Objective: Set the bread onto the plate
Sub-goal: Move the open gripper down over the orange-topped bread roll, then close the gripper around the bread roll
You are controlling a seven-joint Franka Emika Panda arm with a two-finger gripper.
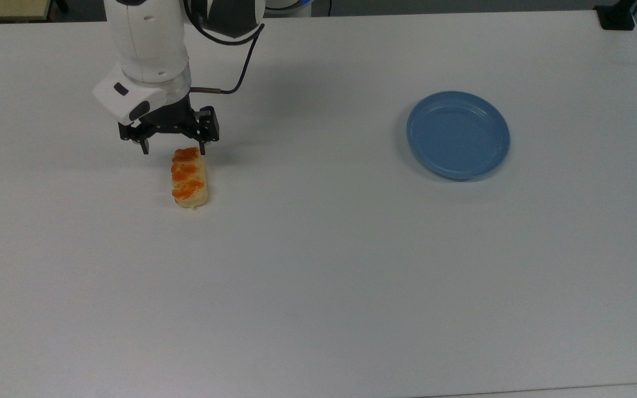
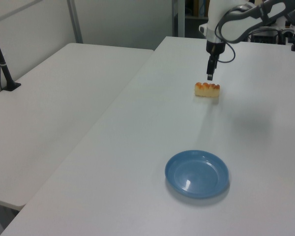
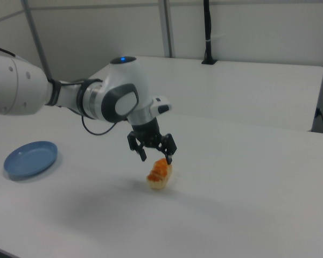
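The bread [image 1: 188, 177] is a pale oblong roll with orange glazed patches, lying on the white table [image 1: 318, 276] at the top view's left; I also see the bread [image 2: 207, 89] in the left view and the bread [image 3: 160, 173] in the right view. My gripper [image 1: 173, 150] hangs open just above the bread's far end, fingers spread wider than the roll, nothing held. The same gripper [image 3: 156, 158] is a little above the roll in the right view, and the gripper [image 2: 210, 76] shows edge-on in the left view. The blue plate [image 1: 458, 135] sits far to the top view's right, nothing on it.
A second white table [image 2: 54, 113] adjoins on the left view's left, with a black post [image 2: 2, 64] clamped to it. A black clamp [image 1: 617, 16] sits at the top view's top right corner. The arm's cable [image 1: 238, 77] loops beside the wrist.
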